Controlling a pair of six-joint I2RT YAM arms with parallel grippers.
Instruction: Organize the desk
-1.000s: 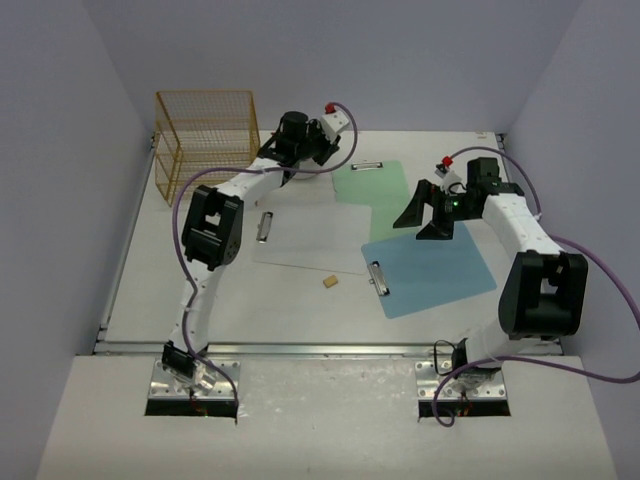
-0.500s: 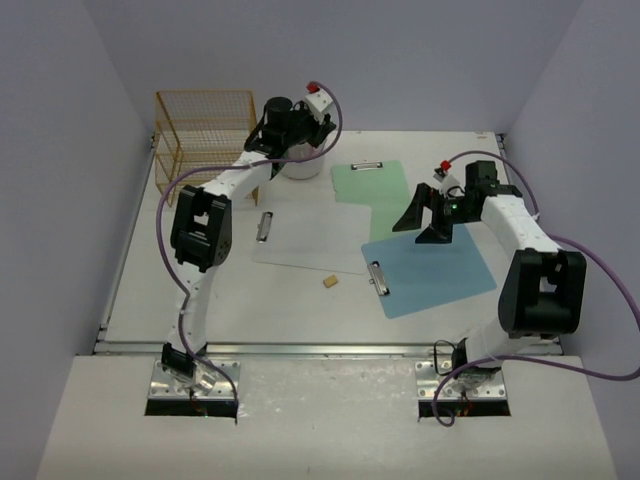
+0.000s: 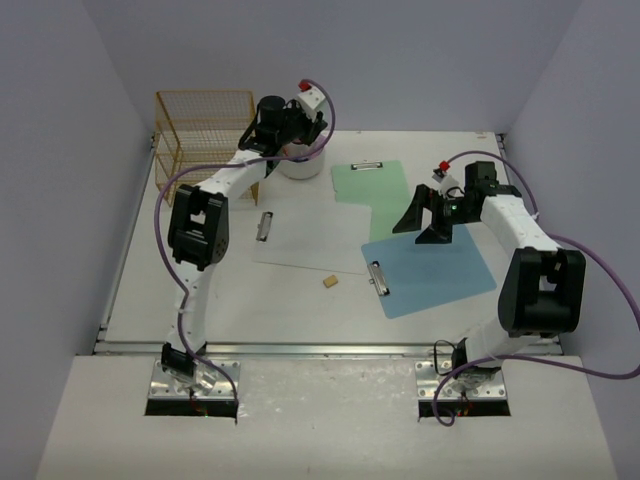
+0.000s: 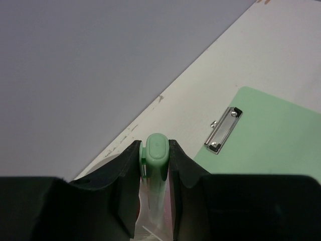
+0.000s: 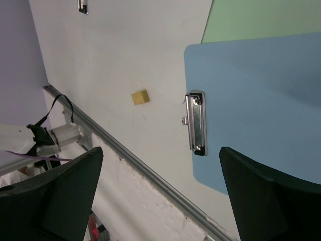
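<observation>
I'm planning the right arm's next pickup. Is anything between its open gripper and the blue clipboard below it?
Nothing visible. The right gripper hangs open above the blue clipboard, whose top and metal clip lie bare. The small tan block sits aside on the desk.

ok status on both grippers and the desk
Left gripper shut on green-capped pen, by white cup. Right gripper open above blue clipboard. Desk: green clipboard, tan block loose.
</observation>
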